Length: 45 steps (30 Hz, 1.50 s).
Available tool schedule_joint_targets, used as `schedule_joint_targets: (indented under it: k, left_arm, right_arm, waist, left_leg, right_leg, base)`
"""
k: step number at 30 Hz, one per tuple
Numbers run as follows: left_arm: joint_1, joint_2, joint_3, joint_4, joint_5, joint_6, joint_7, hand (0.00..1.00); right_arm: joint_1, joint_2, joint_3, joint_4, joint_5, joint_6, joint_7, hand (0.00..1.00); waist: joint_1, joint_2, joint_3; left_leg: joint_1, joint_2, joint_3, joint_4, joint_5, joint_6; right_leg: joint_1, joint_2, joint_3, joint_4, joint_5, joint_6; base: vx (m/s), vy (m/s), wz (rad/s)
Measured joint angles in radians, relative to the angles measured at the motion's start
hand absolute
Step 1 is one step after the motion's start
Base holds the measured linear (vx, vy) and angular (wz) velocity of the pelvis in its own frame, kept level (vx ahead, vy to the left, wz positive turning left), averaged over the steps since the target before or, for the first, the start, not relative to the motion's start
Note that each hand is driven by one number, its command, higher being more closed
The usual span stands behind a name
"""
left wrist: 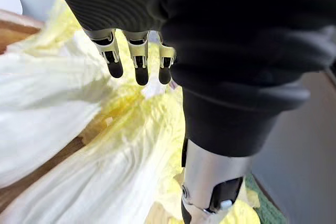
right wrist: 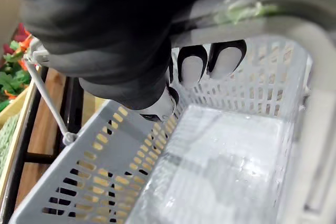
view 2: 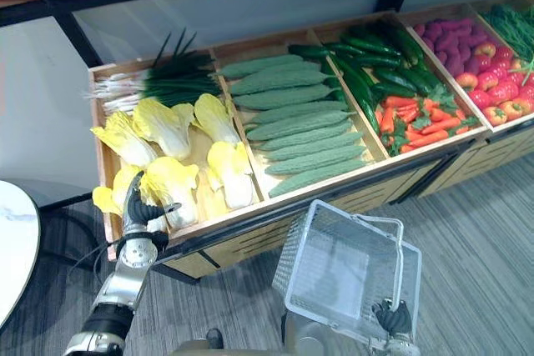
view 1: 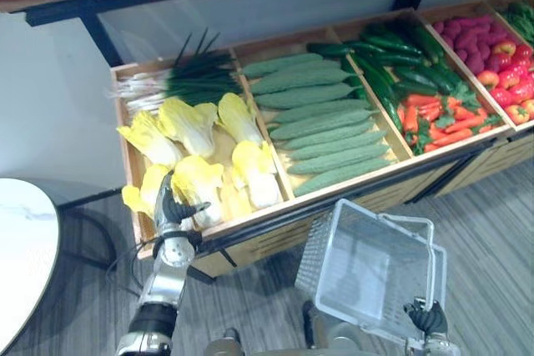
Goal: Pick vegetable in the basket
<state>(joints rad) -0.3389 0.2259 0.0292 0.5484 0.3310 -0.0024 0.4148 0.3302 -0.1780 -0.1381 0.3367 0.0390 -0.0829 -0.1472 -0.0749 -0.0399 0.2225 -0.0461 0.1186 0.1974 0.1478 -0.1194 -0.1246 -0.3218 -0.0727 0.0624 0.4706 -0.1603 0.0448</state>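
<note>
Hovering over a cabbage at the crate's near-left corner, left hand is spread with nothing gripped, right hand clamps the handle of the empty basket, so barely started.

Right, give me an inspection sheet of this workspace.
Surface: wooden stand of crates.
Job's things: cabbages in the left crate; basket empty, held before the stand.
Clutter: scallions behind the cabbages; gourds, cucumbers, carrots and tomatoes in the other crates.
Hands: left hand open over a front cabbage; right hand shut on the basket's handle.
Cables: thin black ones beside the left arm.
Surroundings: white table at left, grey floor.
</note>
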Motion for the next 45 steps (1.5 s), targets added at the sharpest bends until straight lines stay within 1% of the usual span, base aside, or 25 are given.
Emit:
schedule_joint_targets:
  k: [3, 4, 7, 12, 17, 18, 22, 25, 27, 30, 31, 34, 37, 39, 42, 44, 45]
  left_arm:
    - [-0.068, 0.012, -0.003, 0.064, 0.038, 0.02, 0.0, 0.0]
    - [-0.088, 0.018, -0.006, 0.09, 0.049, 0.027, 0.0, 1.0]
    - [-0.114, 0.03, -0.021, 0.115, 0.079, 0.037, -0.004, 1.0]
    - [-0.162, 0.036, -0.022, 0.154, 0.079, 0.035, -0.023, 1.0]
    - [-0.173, 0.039, -0.017, 0.158, 0.065, -0.001, -0.022, 1.0]
    - [-0.175, 0.043, -0.017, 0.158, 0.057, -0.008, -0.022, 1.0]
    - [-0.152, 0.058, -0.006, 0.121, 0.038, -0.019, -0.014, 1.0]
    - [-0.095, 0.057, 0.015, 0.057, 0.023, -0.024, 0.006, 1.0]
    - [-0.046, 0.051, 0.02, -0.02, 0.011, -0.027, 0.017, 1.0]
    - [0.024, 0.045, 0.022, -0.117, -0.001, -0.041, 0.043, 1.0]
    - [0.051, 0.04, 0.024, -0.155, -0.011, -0.046, 0.048, 1.0]
    - [0.127, 0.013, 0.045, -0.267, -0.039, -0.052, 0.051, 1.0]
    - [0.178, -0.023, 0.043, -0.311, -0.055, -0.062, 0.05, 1.0]
    - [0.195, -0.028, 0.044, -0.34, -0.055, -0.062, 0.05, 1.0]
    - [0.216, -0.032, 0.044, -0.415, -0.054, -0.067, 0.05, 1.0]
    - [0.224, -0.038, 0.044, -0.459, -0.053, -0.078, 0.053, 1.0]
    - [0.243, -0.05, 0.044, -0.5, -0.052, -0.092, 0.063, 1.0]
  right_arm:
    - [0.0, -0.006, 0.019, -0.037, 0.002, -0.01, 0.002, 1.0]
    - [-0.002, -0.006, 0.022, -0.052, 0.009, -0.013, 0.001, 1.0]
    - [-0.003, -0.019, 0.018, -0.062, 0.023, -0.024, -0.001, 1.0]
    - [0.003, -0.025, 0.021, -0.087, 0.031, -0.024, -0.002, 1.0]
    - [0.005, -0.025, 0.02, -0.108, 0.032, -0.025, -0.003, 1.0]
    - [0.009, -0.025, 0.017, -0.121, 0.032, -0.025, -0.005, 1.0]
    - [0.009, -0.025, -0.016, -0.128, 0.03, -0.026, -0.008, 1.0]
    - [0.009, -0.024, -0.03, -0.128, 0.03, -0.026, -0.023, 1.0]
    - [0.01, -0.024, -0.042, -0.126, 0.029, -0.026, -0.026, 1.0]
    - [0.012, -0.021, -0.058, -0.105, 0.028, -0.026, -0.029, 1.0]
    - [0.008, -0.021, -0.062, -0.089, 0.027, -0.026, -0.033, 1.0]
    - [0.009, -0.012, -0.081, -0.072, 0.026, -0.026, -0.035, 1.0]
    - [0.005, -0.001, -0.09, -0.048, 0.017, -0.026, -0.044, 1.0]
    - [0.003, 0.006, -0.09, -0.045, 0.013, -0.026, -0.044, 1.0]
    - [0.004, 0.014, -0.094, -0.044, 0.007, -0.026, -0.044, 1.0]
    - [0.004, 0.015, -0.095, -0.04, 0.006, -0.026, -0.044, 1.0]
    - [0.004, 0.017, -0.095, -0.033, -0.002, -0.026, -0.044, 1.0]
  waist:
    - [-0.004, -0.003, 0.019]
    - [-0.004, -0.004, 0.028]
    - [-0.004, -0.005, 0.044]
    - [-0.003, -0.004, 0.045]
    - [-0.003, 0.004, 0.055]
    - [-0.003, 0.009, 0.06]
    - [-0.002, 0.013, 0.072]
    - [-0.002, 0.015, 0.073]
    - [-0.002, 0.015, 0.073]
    - [-0.01, 0.016, 0.073]
    - [-0.018, 0.017, 0.073]
    - [-0.019, 0.02, 0.071]
    - [-0.019, 0.021, 0.07]
    - [-0.019, 0.022, 0.069]
    - [-0.02, 0.03, 0.06]
    - [-0.021, 0.037, 0.049]
    - [-0.022, 0.042, 0.036]
  left_leg:
    - [-0.03, 0.003, 0.006, 0.012, 0.0, 0.0]
    - [-0.036, 0.003, 0.012, 0.021, 0.0, 0.0]
    - [-0.043, 0.007, 0.054, 0.043, 0.0, 0.0]
    - [-0.048, 0.008, 0.056, 0.045, -0.002, 0.003]
    - [-0.048, 0.015, 0.059, 0.043, -0.005, 0.006]
    - [-0.047, 0.016, 0.059, 0.042, -0.005, 0.006]
    - [-0.041, 0.012, 0.055, 0.035, -0.003, 0.007]
    - [-0.021, 0.006, 0.053, 0.024, -0.002, 0.006]
    - [-0.012, 0.001, 0.051, 0.013, 0.001, 0.01]
    - [0.011, -0.005, 0.027, -0.012, 0.015, 0.011]
    - [0.015, -0.005, 0.017, -0.016, 0.018, 0.012]
    - [0.037, -0.016, 0.002, -0.041, 0.026, 0.015]
    - [0.051, -0.017, -0.001, -0.043, 0.026, 0.016]
    - [0.052, -0.017, -0.002, -0.042, 0.026, 0.016]
    - [0.059, -0.016, -0.002, -0.042, 0.026, 0.016]
    - [0.061, -0.016, -0.002, -0.042, 0.026, 0.016]
    - [0.064, -0.015, -0.001, -0.042, 0.026, 0.016]
  right_leg:
    - [-0.028, 0.002, 0.0, 0.006, 0.001, -0.001]
    - [-0.035, 0.002, 0.002, 0.008, 0.001, -0.001]
    - [-0.035, 0.0, 0.009, 0.012, 0.001, -0.001]
    - [-0.037, -0.002, 0.008, 0.01, 0.001, -0.001]
    - [-0.036, -0.002, 0.008, 0.004, 0.002, 0.0]
    - [-0.034, -0.002, 0.007, 0.006, 0.002, 0.0]
    - [-0.029, -0.002, 0.002, 0.002, 0.001, 0.001]
    - [-0.013, -0.002, -0.002, -0.004, -0.001, 0.004]
    - [-0.003, -0.005, -0.005, -0.009, -0.002, 0.006]
    - [0.031, -0.012, -0.022, -0.03, -0.002, 0.006]
    - [0.043, -0.014, -0.033, -0.037, -0.002, 0.006]
    - [0.061, -0.016, -0.037, -0.042, -0.005, 0.011]
    - [0.077, -0.016, -0.037, -0.046, -0.005, 0.012]
    - [0.078, -0.016, -0.037, -0.045, -0.004, 0.012]
    - [0.083, -0.013, -0.035, -0.045, -0.004, 0.012]
    - [0.084, -0.012, -0.032, -0.046, -0.004, 0.013]
    - [0.086, -0.009, -0.028, -0.046, -0.003, 0.013]
  base:
    - [0.01, -0.001, -0.01]
    - [0.05, 0.0, -0.04]
    - [0.02, 0.01, -0.03]
    - [-0.01, -0.002, 0.0]
    - [-0.02, -0.007, 0.0]
    - [0.0, 0.0, 0.0]
    - [0.03, 0.006, 0.03]
    - [0.05, 0.023, 0.0]
    - [0.01, 0.009, 0.05]
    - [0.01, 0.017, 0.22]
    - [-0.01, -0.003, 0.25]
    - [-0.01, -0.002, 0.12]
    - [0.0, 0.0, 0.0]
    - [0.0, 0.0, 0.0]
    - [0.0, -0.008, -0.02]
    - [0.0, -0.008, -0.05]
    - [0.0, -0.007, -0.06]
